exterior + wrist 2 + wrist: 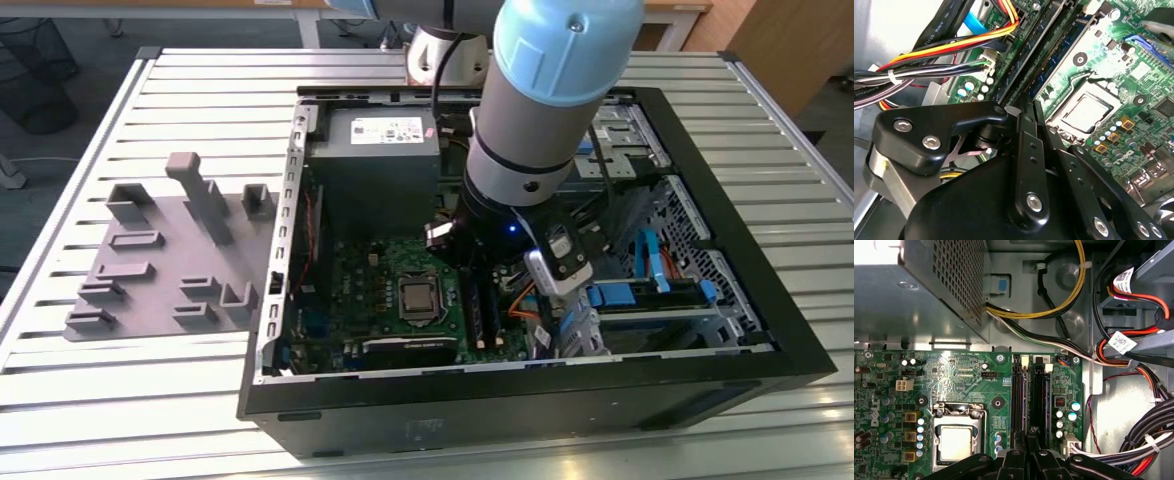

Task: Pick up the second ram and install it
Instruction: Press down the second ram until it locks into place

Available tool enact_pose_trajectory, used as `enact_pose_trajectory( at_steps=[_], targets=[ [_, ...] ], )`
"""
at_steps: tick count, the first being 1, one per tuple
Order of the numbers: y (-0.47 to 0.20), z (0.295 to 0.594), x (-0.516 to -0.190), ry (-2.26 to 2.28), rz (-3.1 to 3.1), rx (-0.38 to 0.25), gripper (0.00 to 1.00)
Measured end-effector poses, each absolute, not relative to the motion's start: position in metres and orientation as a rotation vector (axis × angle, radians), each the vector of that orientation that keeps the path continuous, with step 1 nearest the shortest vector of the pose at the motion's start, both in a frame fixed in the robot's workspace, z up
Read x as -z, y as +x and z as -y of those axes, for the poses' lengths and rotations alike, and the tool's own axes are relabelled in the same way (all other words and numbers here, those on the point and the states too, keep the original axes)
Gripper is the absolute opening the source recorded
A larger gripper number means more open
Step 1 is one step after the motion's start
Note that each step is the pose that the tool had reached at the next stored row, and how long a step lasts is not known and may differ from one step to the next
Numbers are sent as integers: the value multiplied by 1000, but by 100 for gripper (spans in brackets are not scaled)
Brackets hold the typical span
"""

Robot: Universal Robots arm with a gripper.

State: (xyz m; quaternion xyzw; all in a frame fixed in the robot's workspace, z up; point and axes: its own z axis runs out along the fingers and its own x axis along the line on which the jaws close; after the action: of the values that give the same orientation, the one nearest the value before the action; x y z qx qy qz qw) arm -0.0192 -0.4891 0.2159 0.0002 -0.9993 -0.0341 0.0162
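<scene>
The robot arm [541, 110] is a thick cylinder of silver-grey metal, topped by a rounded pale blue joint cap [567, 40]. A thin black cable [437, 85] runs beside the arm. A black ring bands the cylinder partway along its length. Below the grey section sits a black wrist section with a small blue light [511, 229] glowing on it. A silver and black module [558, 262] with dark round lenses is fixed beside the wrist. In the second wrist view, the gripper [1026, 107] is matte black, built of flat, rounded link bars joined by bright silver screws [931, 143] and pivot pins.
</scene>
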Motion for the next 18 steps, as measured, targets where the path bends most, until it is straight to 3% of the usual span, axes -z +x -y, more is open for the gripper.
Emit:
enact_pose_trajectory(
  at_steps=[8, 9, 18],
  targets=[
    [-19, 489, -216, 1, 3107, 106, 14],
    [-19, 489, -216, 1, 3107, 106, 20],
    [-19, 489, -232, 1, 3107, 106, 20]
  ],
)
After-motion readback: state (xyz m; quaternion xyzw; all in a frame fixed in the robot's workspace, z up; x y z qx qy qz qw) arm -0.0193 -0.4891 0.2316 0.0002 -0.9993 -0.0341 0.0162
